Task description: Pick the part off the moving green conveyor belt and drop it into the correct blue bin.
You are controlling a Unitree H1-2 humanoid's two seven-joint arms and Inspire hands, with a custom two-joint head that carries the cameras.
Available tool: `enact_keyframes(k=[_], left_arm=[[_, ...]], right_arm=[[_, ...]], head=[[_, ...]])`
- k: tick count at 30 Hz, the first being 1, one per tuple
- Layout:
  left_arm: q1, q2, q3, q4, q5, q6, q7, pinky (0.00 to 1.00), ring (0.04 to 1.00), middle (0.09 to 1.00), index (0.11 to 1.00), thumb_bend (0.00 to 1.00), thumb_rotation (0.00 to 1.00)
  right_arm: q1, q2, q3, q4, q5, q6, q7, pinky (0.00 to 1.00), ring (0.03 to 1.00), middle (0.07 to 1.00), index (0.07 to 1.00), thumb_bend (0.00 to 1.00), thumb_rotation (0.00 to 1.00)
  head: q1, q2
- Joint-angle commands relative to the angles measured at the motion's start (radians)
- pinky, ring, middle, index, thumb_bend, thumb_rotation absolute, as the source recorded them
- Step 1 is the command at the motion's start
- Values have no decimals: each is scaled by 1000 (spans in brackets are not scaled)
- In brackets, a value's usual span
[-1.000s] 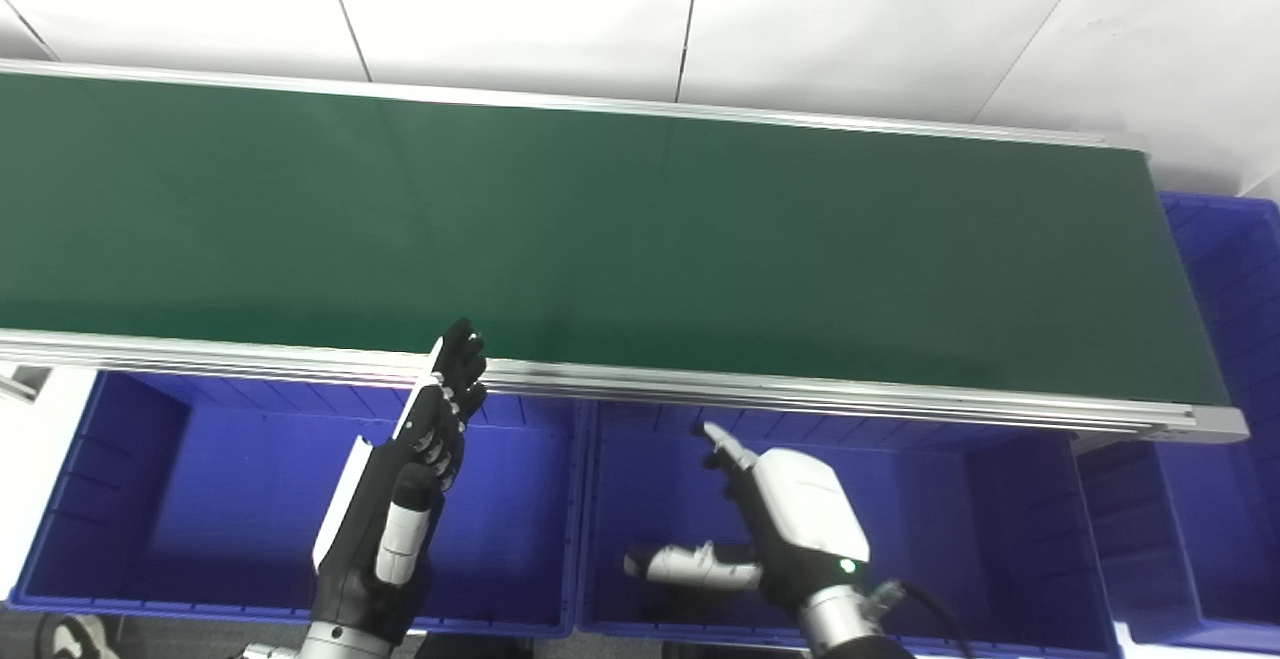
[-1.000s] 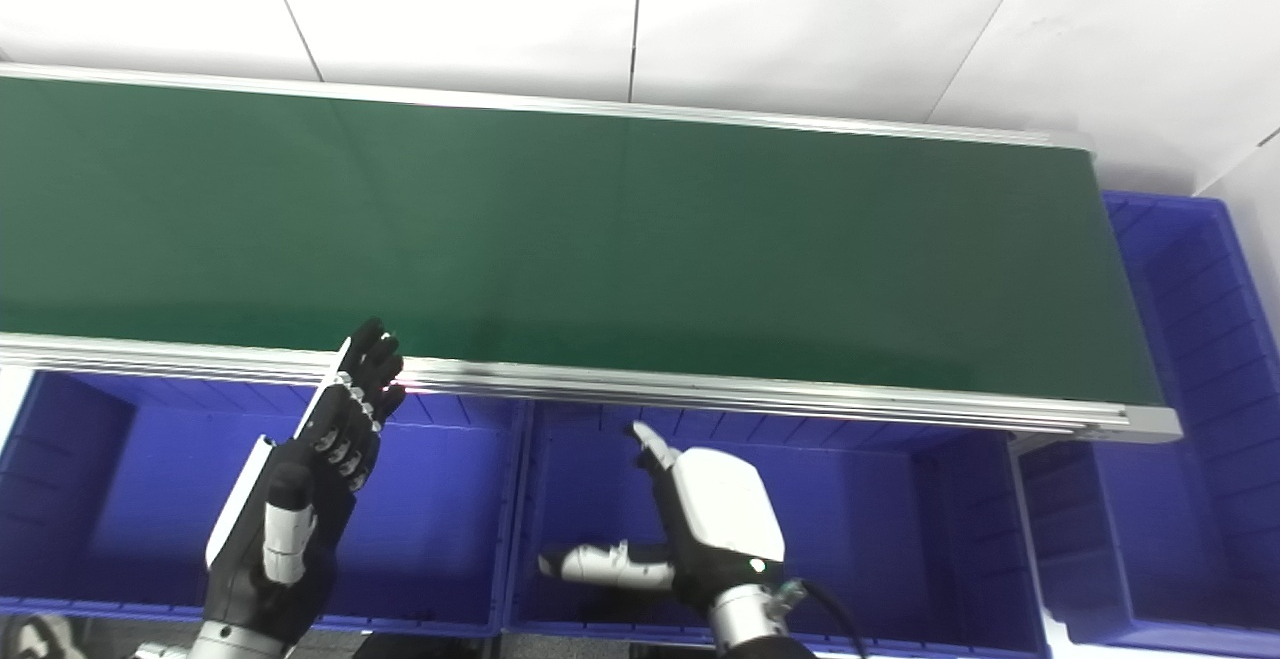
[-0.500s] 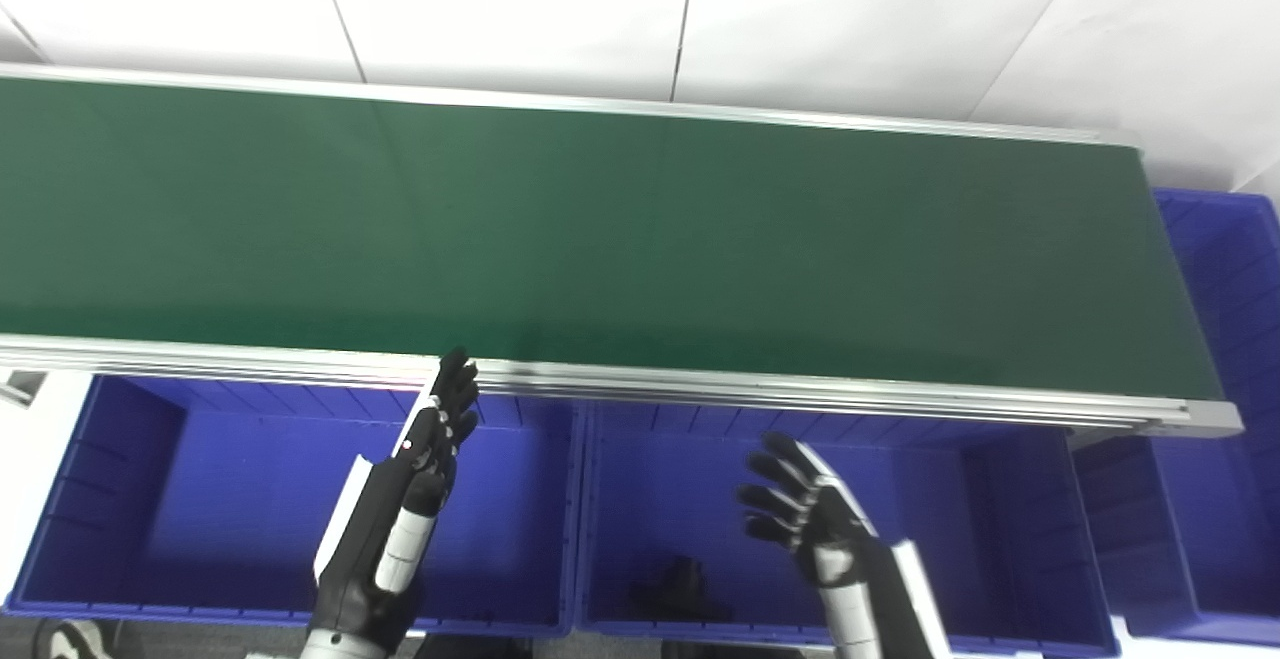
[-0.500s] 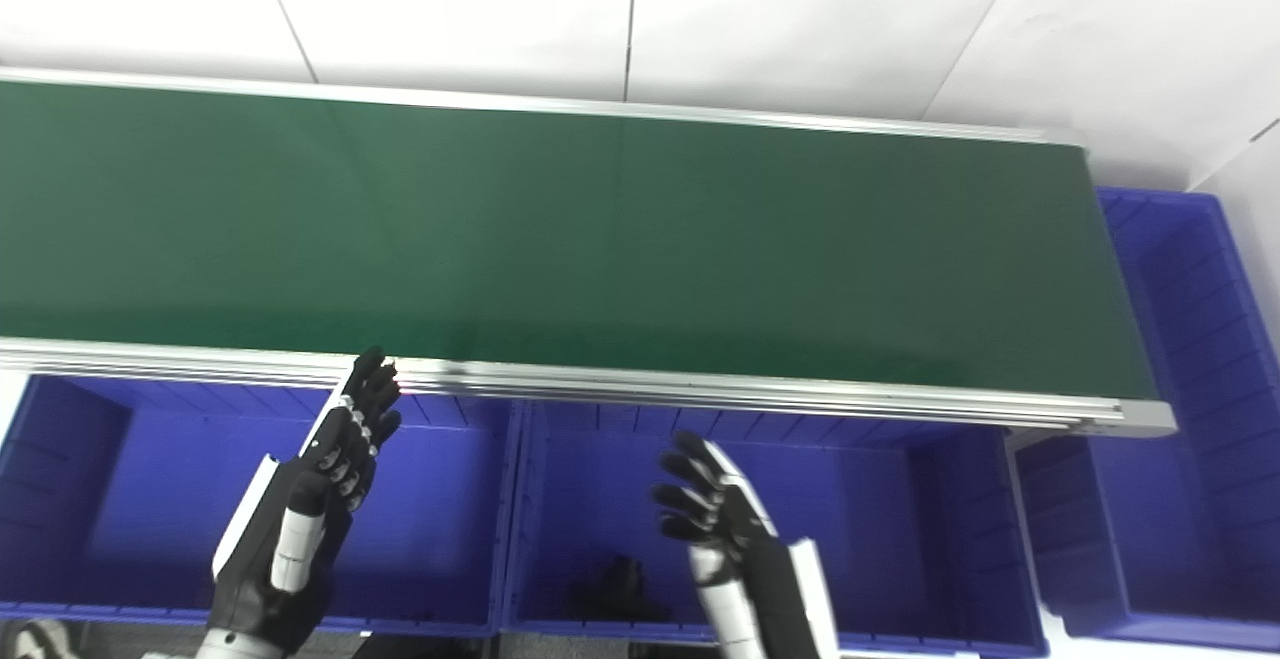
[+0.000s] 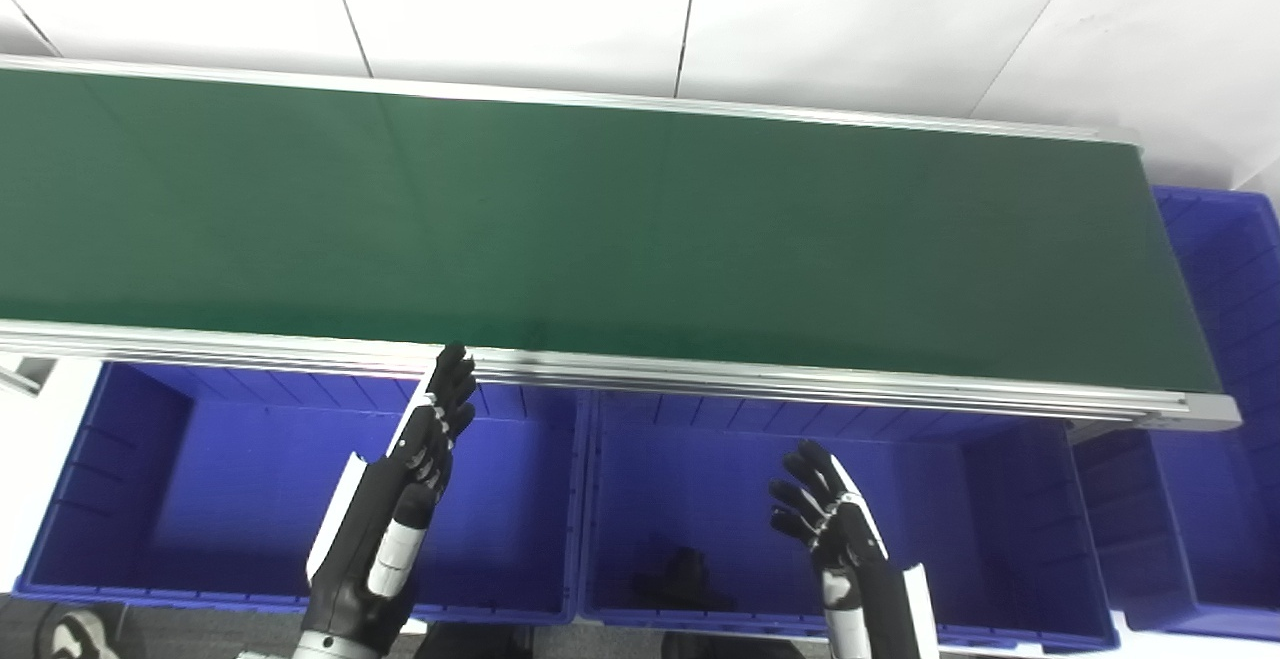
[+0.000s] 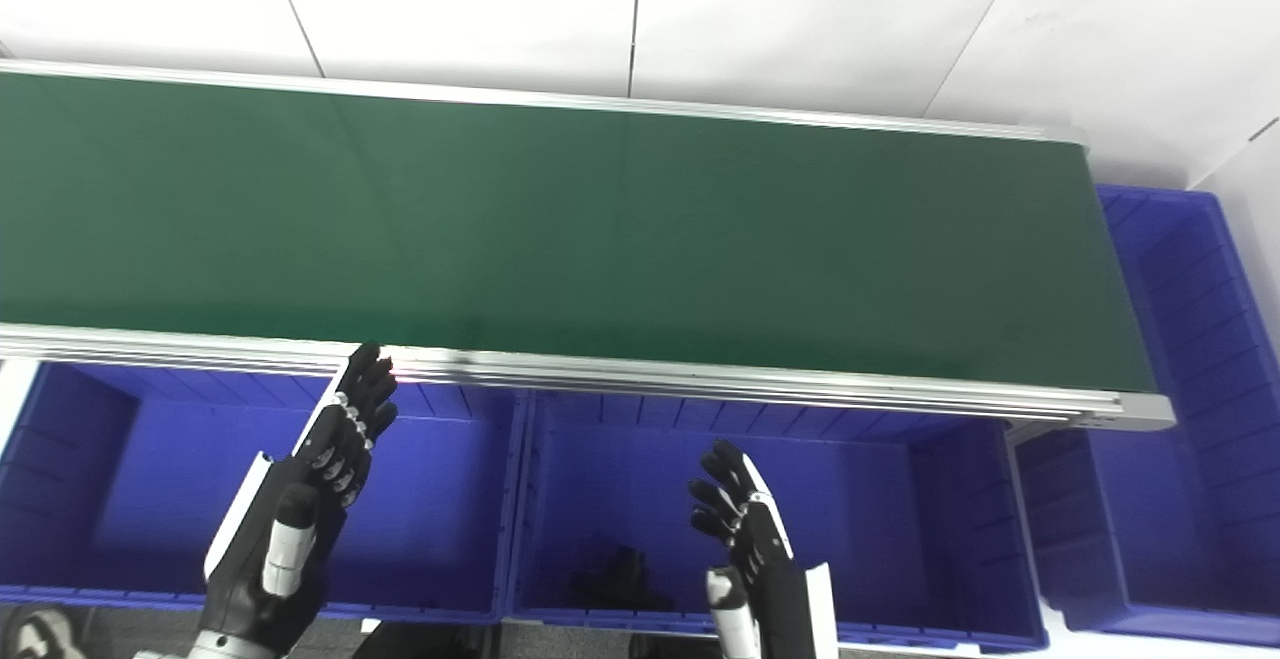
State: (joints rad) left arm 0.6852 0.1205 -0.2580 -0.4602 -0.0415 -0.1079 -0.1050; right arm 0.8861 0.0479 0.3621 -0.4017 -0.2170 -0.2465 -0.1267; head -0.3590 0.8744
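Lying at the bottom of the middle blue bin (image 5: 1000,499) is a dark part (image 5: 685,579), low and to the left of the right hand (image 5: 825,519). That hand floats above the same bin with its fingers spread and holds nothing. The left hand (image 5: 425,449) is flat and open too, over the left blue bin (image 5: 150,499), with its fingertips near the rail of the green conveyor belt (image 5: 600,229).

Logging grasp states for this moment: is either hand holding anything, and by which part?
Nothing is held. The left hand and right hand are both open above the blue bins.
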Motion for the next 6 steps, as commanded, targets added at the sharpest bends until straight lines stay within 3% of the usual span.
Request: enact_keyframes(k=[1,6], left_arm=[[-1,-4,-2,-9,-16,-38,-12,1000,1000,1000,1000,853,953],[-11,-7,-2,8,-13,-46,-13,1000,1000,1000,1000,865,954]], right_arm=[[-55,71,54,58,-58,-66,-10,797,841,896,919,806,998],[-74,66,48,88,-62,-77,-17,814,849,908,934,817,1000]], head=[[2,0],[6,-9]])
